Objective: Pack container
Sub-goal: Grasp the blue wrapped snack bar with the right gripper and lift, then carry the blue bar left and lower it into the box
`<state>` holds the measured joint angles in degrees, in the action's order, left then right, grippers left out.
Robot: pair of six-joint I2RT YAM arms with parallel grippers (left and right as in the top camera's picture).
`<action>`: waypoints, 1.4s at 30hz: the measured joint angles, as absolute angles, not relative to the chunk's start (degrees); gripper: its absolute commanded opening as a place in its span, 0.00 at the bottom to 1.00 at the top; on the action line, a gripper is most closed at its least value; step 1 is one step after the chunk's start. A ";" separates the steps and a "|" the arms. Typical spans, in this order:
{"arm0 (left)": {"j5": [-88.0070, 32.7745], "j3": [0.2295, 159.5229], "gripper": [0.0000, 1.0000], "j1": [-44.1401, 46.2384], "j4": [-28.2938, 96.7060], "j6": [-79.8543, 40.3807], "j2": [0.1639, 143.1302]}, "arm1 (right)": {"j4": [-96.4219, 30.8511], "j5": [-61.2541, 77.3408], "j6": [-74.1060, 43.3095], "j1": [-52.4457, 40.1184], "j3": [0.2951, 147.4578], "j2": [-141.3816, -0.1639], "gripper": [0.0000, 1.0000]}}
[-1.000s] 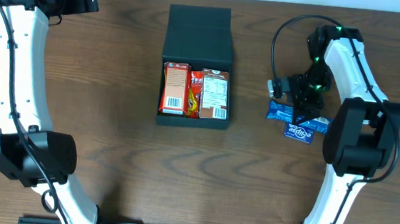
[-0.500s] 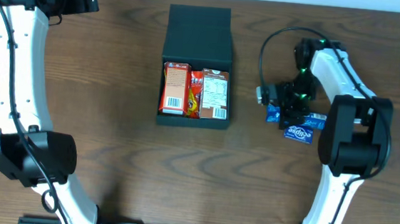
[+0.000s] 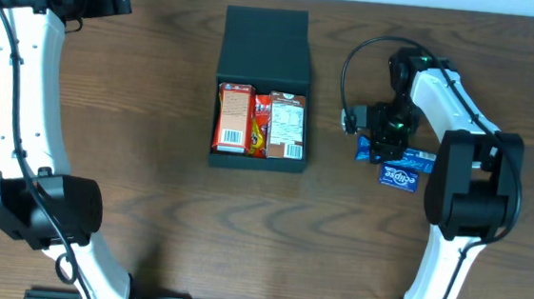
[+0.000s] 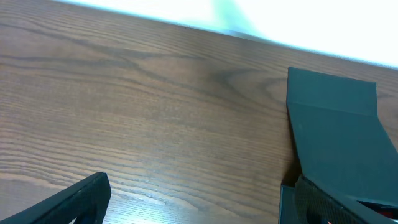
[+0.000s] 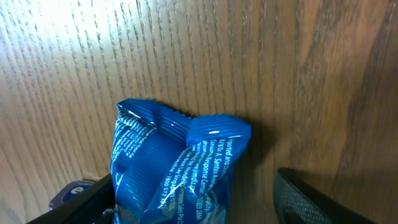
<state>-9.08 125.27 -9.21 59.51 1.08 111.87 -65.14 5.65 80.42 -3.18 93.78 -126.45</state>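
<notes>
- The container sits on the table with its hinged lid thrown open and lying flat behind it.
- Three snack packets stand side by side inside the container: an orange one against its left wall, a red one in the middle, and a brown one with a white nutrition panel against its right wall.
- The right fingers are right of the container, well apart from it, and low over a small cluster of blue packets.
- They are spread wide around one crinkled blue packet. The packet lies close against one finger, with bare table between it and the other finger, so nothing is gripped.
- A second blue packet, printed with white lettering, lies just beside the first, on its near side.
- The left fingers are beyond the container's far left corner, well apart from it. They are spread wide with nothing between them.
- The left wrist view shows the open lid at its right edge.
</notes>
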 measured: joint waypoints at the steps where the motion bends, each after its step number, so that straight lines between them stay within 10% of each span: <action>1: -9.10 125.27 0.95 -9.21 59.51 1.06 111.87 | -65.06 5.37 80.09 -3.20 93.76 -126.43 0.75; 14: -9.65 125.27 0.95 -9.21 59.48 0.80 111.87 | -65.08 0.10 76.27 -3.25 93.54 -126.34 0.71; 26: -10.20 125.27 0.95 -9.21 59.42 -0.03 111.87 | -61.80 -2.35 75.09 -3.25 91.33 -125.29 0.41; 42: -10.35 125.27 0.95 -9.21 59.70 -0.03 111.87 | -58.26 -3.31 73.54 -3.38 90.87 -124.95 0.29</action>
<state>-10.35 125.27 -9.21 59.70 -0.03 111.87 -58.26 -3.31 73.54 -3.38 90.87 -124.95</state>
